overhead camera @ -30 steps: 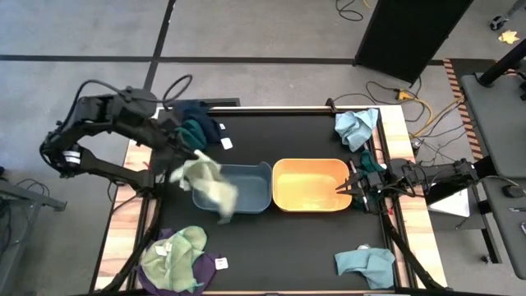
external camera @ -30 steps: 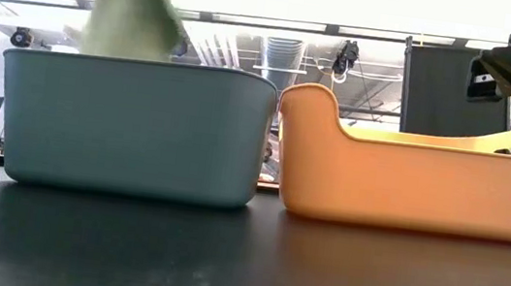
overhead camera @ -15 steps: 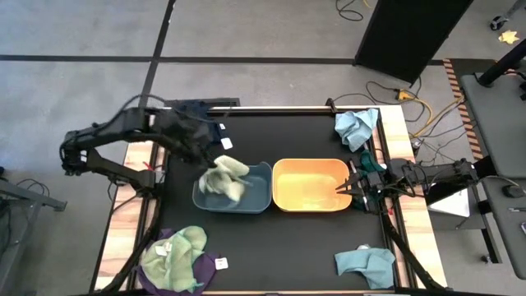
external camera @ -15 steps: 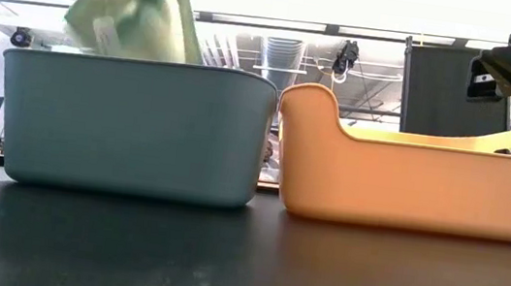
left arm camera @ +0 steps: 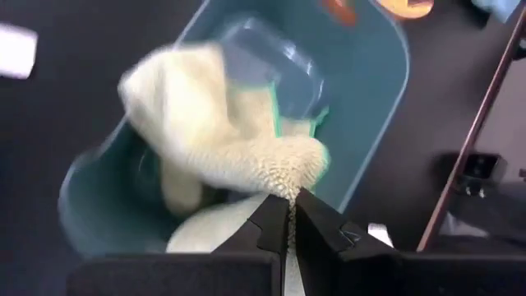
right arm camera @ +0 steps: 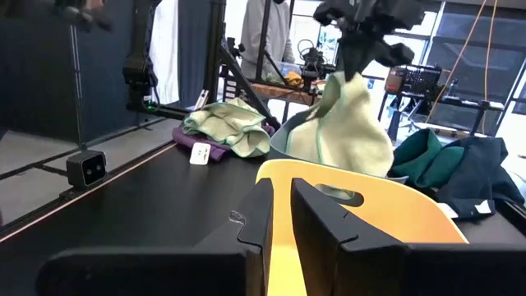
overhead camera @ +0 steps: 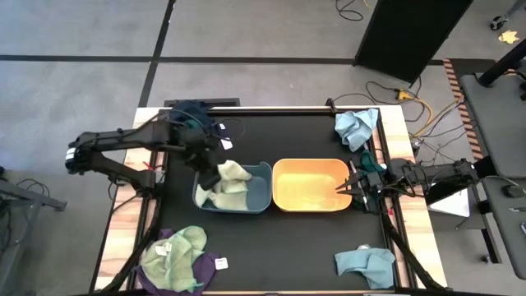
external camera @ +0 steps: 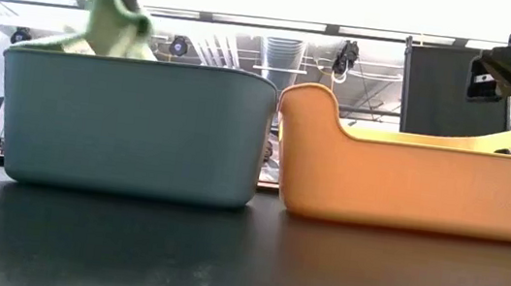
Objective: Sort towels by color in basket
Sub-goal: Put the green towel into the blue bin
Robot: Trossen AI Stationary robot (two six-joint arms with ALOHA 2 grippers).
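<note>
Pale green towel (overhead camera: 223, 181) going into the blue tub (overhead camera: 260, 198) at mid-table, pinched between the shut fingers of the left gripper (left arm camera: 289, 215) — first one in by the look of it, orange tub (overhead camera: 312, 186) empty. Plenty left: light blue towels at the far right corner (overhead camera: 357, 127) and near right corner (overhead camera: 366, 265), dark teal and navy heap (overhead camera: 197, 123) at the far left, green-on-purple pile (overhead camera: 176, 256) at the near left. Hard to judge the parked right gripper (right arm camera: 278, 215) by the orange tub's right end, apparently narrowly parted and empty; tub floors hidden from table level.
</note>
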